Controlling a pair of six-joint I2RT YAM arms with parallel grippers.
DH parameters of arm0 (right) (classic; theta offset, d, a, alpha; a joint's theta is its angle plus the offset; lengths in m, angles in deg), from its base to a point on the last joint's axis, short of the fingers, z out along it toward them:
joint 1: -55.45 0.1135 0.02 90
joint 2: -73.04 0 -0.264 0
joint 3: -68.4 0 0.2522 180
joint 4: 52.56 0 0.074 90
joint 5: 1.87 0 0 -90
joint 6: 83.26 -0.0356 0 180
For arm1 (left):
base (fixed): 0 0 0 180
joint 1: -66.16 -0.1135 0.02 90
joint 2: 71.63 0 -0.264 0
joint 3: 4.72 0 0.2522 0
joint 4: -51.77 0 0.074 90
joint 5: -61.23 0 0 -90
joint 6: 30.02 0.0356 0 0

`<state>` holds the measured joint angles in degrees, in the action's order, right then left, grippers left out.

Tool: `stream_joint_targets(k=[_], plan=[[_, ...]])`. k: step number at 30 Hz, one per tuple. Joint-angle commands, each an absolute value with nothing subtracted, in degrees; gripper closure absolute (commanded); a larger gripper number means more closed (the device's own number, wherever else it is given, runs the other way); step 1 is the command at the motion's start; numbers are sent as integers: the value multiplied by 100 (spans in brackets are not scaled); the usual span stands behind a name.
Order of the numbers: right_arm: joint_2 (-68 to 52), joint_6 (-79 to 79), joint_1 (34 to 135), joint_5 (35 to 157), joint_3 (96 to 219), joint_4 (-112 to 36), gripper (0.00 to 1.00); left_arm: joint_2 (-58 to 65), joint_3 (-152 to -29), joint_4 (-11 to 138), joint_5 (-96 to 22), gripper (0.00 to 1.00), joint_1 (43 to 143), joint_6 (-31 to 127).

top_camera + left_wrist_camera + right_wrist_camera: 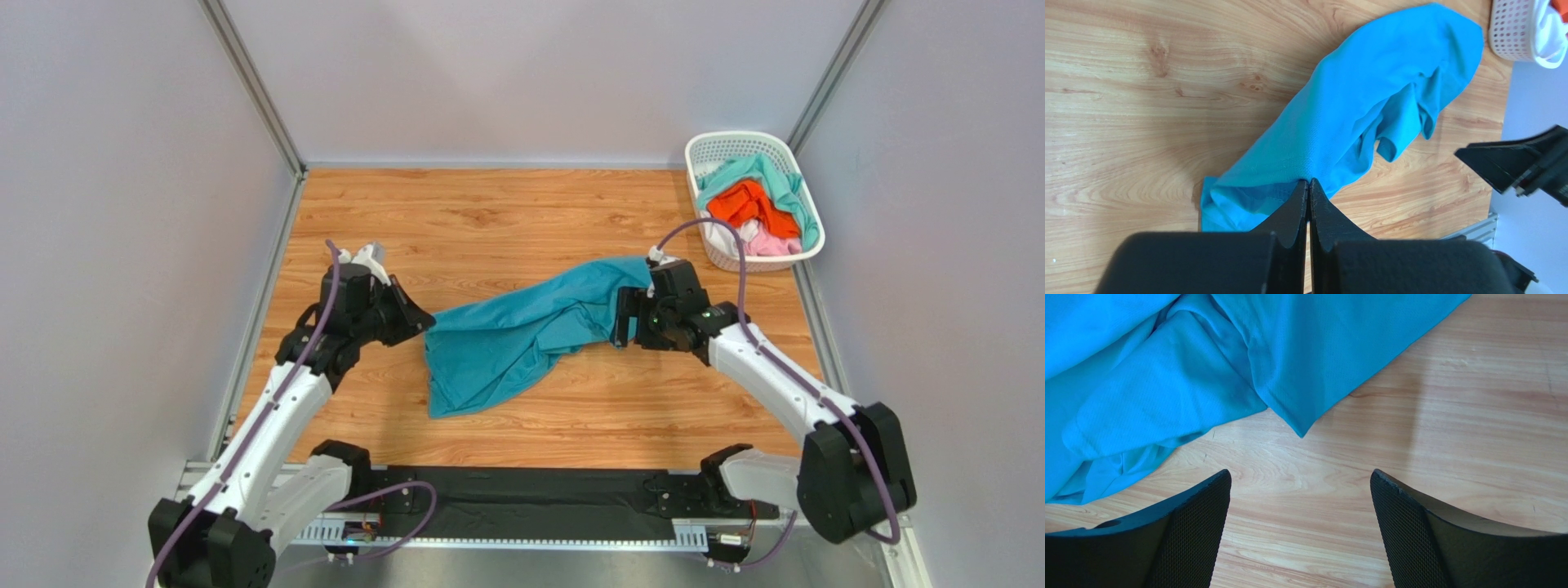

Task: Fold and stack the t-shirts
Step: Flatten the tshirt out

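Note:
The teal-blue t-shirt (pixel 528 331) lies crumpled and stretched across the middle of the wooden table; it also shows in the left wrist view (pixel 1364 104) and the right wrist view (pixel 1168 367). My left gripper (pixel 426 326) is shut on the shirt's left edge, fingertips pinched together on the fabric (pixel 1309 182). My right gripper (pixel 617 328) is open and empty at the shirt's right end, low over bare wood (pixel 1300 481), with a pointed shirt corner just ahead of the jaws. No neck label shows.
A white lattice basket (pixel 736 139) stands at the back right corner, holding a mint-green shirt (pixel 779 172), an orange one (pixel 748 206) and a pale pink one (pixel 770 243). Its wall shows in the left wrist view (pixel 1517 30). Grey walls enclose the table.

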<state>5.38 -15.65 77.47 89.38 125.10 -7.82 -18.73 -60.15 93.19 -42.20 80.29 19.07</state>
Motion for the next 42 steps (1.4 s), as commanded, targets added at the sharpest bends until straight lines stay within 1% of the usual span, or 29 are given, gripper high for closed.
stream_joint_targets(k=[1, 6, 7, 8, 10, 11, 13, 14, 16, 17, 21, 27, 28, 30, 32, 38, 42], plan=[[-111, -1549, 7848, 8822, 12962, -1111, 16, -2240, -5971, 9497, -3941, 100, 8040, 1884], [-983, -1611, 8005, 9112, 13340, -1444, 22, -2303, -5909, 9612, -3589, 100, 8040, 1928], [-1106, -1637, 8067, 9077, 13384, -1472, 26, -2234, -5918, 9638, -3519, 100, 8040, 1946], [-1290, -1637, 8076, 9059, 13436, -1481, 41, -2198, -5927, 9656, -3501, 100, 8040, 1981], [-1423, -1663, 8076, 9006, 13551, -1489, 54, -2093, -5935, 9656, -3483, 100, 8040, 1990], [-1493, -1672, 8076, 8910, 13577, -1481, 64, -2066, -5944, 9656, -3466, 100, 8040, 1998], [-1511, -1707, 8067, 8822, 13621, -1463, 76, -2013, -5970, 9647, -3396, 100, 8040, 1999], [-1494, -1707, 8076, 8595, 13630, -1437, 85, -2013, -5988, 9656, -3360, 100, 8040, 1990], [-1380, -1725, 8076, 8462, 13622, -1375, 93, -2022, -6032, 9665, -3299, 100, 8040, 1964], [-1327, -1716, 8076, 8339, 13639, -1349, 100, -2039, -6067, 9673, -3264, 100, 8040, 1946], [-731, -1637, 8067, 7970, 13674, -1138, 100, -2180, -6260, 9726, -3237, 100, 8040, 1919], [710, -1330, 8076, 7029, 14042, -611, 100, -2619, -6831, 9858, -3131, 100, 8040, 1875], [1121, -1277, 8076, 6855, 14104, -558, 100, -2750, -6919, 9876, -3123, 100, 8040, 1849], [1492, -1102, 8076, 6783, 14376, -435, 100, -2961, -7182, 9902, -3114, 100, 8040, 1823], [1940, -996, 8076, 6782, 14622, -286, 100, -3102, -7393, 9893, -3123, 100, 8040, 1744], [2610, -565, 8076, 6923, 15940, 224, 100, -3551, -8474, 9884, -3342, 100, 8040, 1753], [2927, -460, 8076, 7782, 16880, 189, 100, -3753, -9405, 9884, -3561, 100, 8040, 1524]])
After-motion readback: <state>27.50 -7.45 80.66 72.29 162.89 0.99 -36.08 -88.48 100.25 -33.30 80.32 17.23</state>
